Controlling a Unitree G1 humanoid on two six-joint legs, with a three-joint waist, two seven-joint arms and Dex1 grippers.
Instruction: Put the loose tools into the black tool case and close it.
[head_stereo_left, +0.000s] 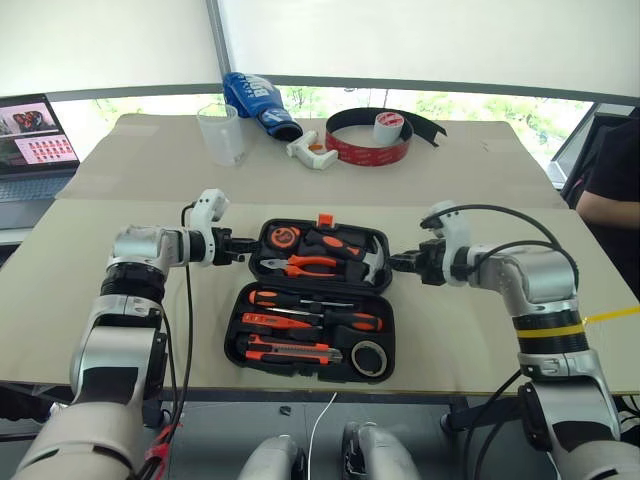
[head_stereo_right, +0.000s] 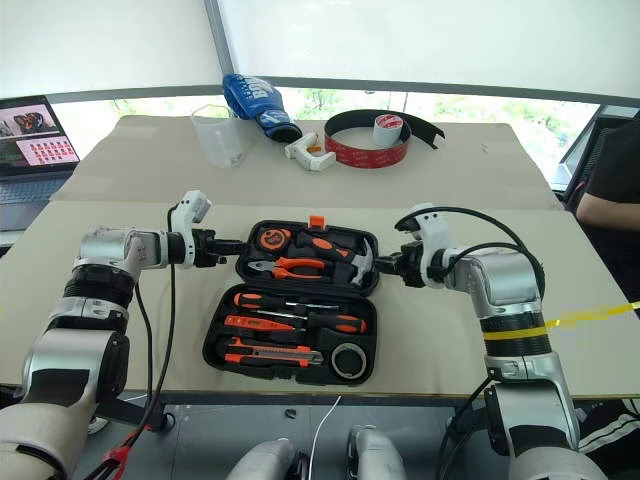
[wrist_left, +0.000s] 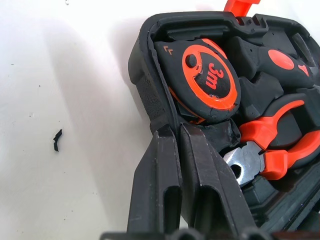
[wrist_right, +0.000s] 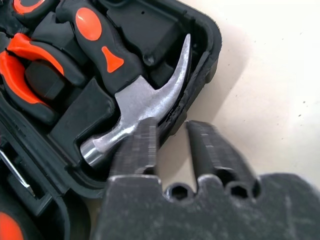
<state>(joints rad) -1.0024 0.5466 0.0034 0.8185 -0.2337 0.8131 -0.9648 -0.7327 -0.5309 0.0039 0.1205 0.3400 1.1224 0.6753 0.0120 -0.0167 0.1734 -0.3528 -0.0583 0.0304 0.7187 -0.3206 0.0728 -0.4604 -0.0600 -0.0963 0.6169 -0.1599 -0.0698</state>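
The black tool case (head_stereo_left: 238, 310) lies open on the table in front of me. In its near half sit two long screwdrivers (head_stereo_left: 300, 299) (head_stereo_left: 345, 319), a small orange screwdriver (head_stereo_left: 272, 321), a utility knife (head_stereo_left: 290, 352) and a dark tape roll (head_stereo_left: 369, 357). The far half holds a tape measure (wrist_left: 210, 75), pliers (head_stereo_left: 305, 265) and a hammer (wrist_right: 145, 100). My left gripper (wrist_left: 179, 131) is shut on the far half's left rim. At the right rim, my right gripper (wrist_right: 172, 125) is open, one finger over the hammer head and the other outside the wall.
At the back of the table stand a clear cup (head_stereo_left: 222, 133), a blue bag (head_stereo_left: 255, 100), a white gadget (head_stereo_left: 312, 152) and a red-black tape band (head_stereo_left: 365, 145) with a white roll. A laptop (head_stereo_left: 35, 140) is far left. A person's arm (head_stereo_left: 610, 195) shows at the right edge.
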